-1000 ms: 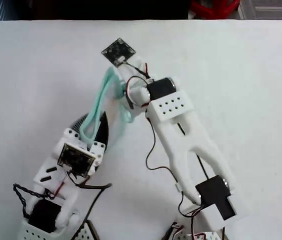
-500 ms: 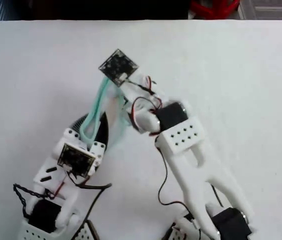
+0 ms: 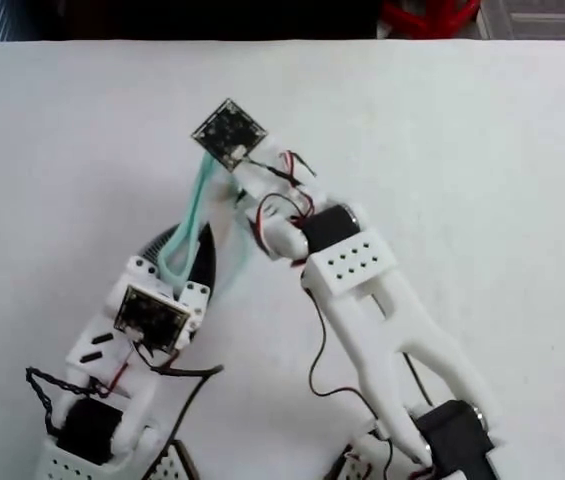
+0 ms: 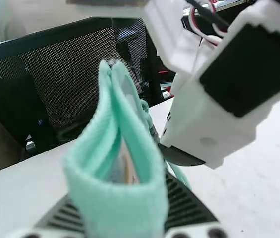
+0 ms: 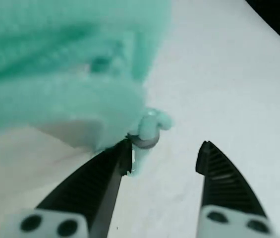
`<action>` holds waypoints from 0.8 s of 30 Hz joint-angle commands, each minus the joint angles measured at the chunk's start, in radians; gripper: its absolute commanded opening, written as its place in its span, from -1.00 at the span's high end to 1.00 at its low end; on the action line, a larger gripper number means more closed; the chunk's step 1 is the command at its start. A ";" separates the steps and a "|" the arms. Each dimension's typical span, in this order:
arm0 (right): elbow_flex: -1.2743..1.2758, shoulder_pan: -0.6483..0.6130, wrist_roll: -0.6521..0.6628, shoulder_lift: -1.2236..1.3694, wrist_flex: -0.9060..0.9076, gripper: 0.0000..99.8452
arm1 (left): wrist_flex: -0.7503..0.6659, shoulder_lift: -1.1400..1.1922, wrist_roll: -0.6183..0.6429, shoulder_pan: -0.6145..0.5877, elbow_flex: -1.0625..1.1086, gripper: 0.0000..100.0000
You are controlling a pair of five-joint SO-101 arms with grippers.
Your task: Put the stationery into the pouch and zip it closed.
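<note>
A mint-green pouch [image 3: 186, 222] stands on edge on the white table, and my left gripper [image 3: 184, 262] is shut on its near end. In the left wrist view the pouch [image 4: 111, 163] rises between the black jaws of the left gripper [image 4: 125, 210], its top slightly parted, with something tan [image 4: 128, 172] inside. My right gripper [image 5: 164, 146] is open at the pouch's side. The green zipper pull [image 5: 149, 130] hangs against one of its fingers [image 5: 111, 168], under the pouch fabric [image 5: 65, 64]. The right arm's wrist [image 3: 262, 190] sits over the pouch's far end.
The white table [image 3: 482, 150] spreads wide to the right and far side. A black mesh chair [image 4: 55, 84] stands beyond the table's far edge. Loose wires [image 3: 314, 340] hang from the right arm near the front.
The right arm has drawn back toward the front, and its wrist has shifted along the pouch's far end. The pouch now looks narrower. The left arm has kept still.
</note>
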 commanded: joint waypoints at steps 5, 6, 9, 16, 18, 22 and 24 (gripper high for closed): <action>-0.005 0.019 0.000 0.030 -0.050 0.57 | -0.003 0.002 -0.008 -0.018 0.044 0.92; -0.005 0.010 0.003 0.030 -0.045 0.57 | -0.003 0.002 -0.008 -0.018 0.044 0.92; -0.006 -0.008 0.008 0.001 -0.013 0.54 | -0.003 0.002 -0.008 -0.018 0.044 0.92; -0.003 -0.110 0.118 -0.076 0.067 0.25 | -0.003 0.002 -0.008 -0.018 0.044 0.92; 0.012 -0.120 0.132 -0.076 0.035 0.25 | -0.003 0.002 -0.008 -0.018 0.044 0.92; 0.054 -0.073 0.127 -0.047 -0.104 0.25 | -0.003 0.002 -0.008 -0.018 0.044 0.92; 0.052 -0.064 0.127 -0.012 -0.128 0.25 | -0.003 0.002 -0.008 -0.018 0.044 0.92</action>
